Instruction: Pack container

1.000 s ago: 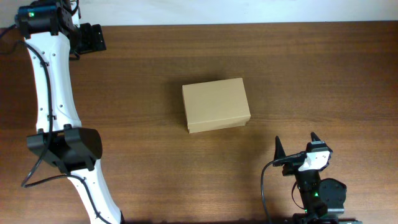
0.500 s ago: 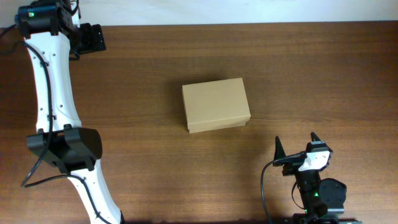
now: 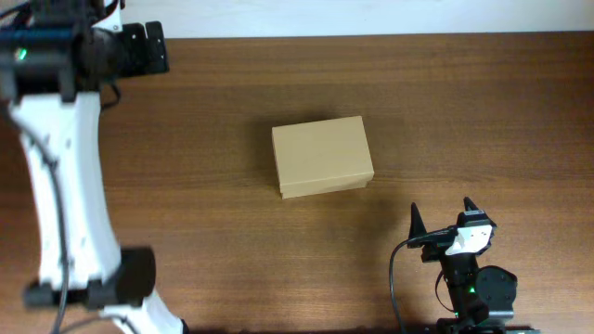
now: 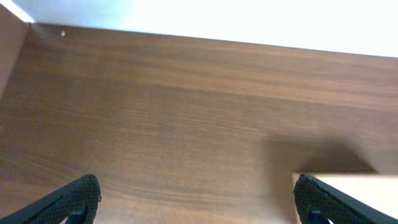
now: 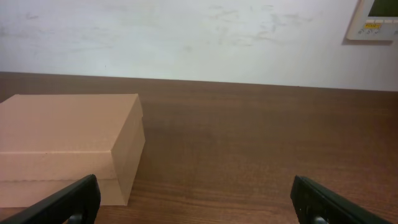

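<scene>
The right gripper (image 3: 442, 215) sits low at the near edge of the table (image 3: 483, 102), jaws spread wide and holding nothing; in its wrist view the fingers stand at the two bottom corners with bare wood between them. The box (image 3: 322, 156) lies ahead of it and off to its left, near but not touching, and the same view shows the box (image 5: 62, 143) left of centre with its lid down. The left gripper (image 3: 144, 48) is up at the far left corner of the table, also wide open and empty, well apart from the box. Its wrist camera catches only one corner of the box (image 4: 348, 193), at the lower right, just by one finger's edge of the frame. The box rests near the table's middle, its long axis running across the table from left to right, slightly skewed. The right arm is the nearer. I judge the next move turns on that: the right gripper must travel forward and leftward to reach the near long side, where the lid's front edge seems to sit.
</scene>
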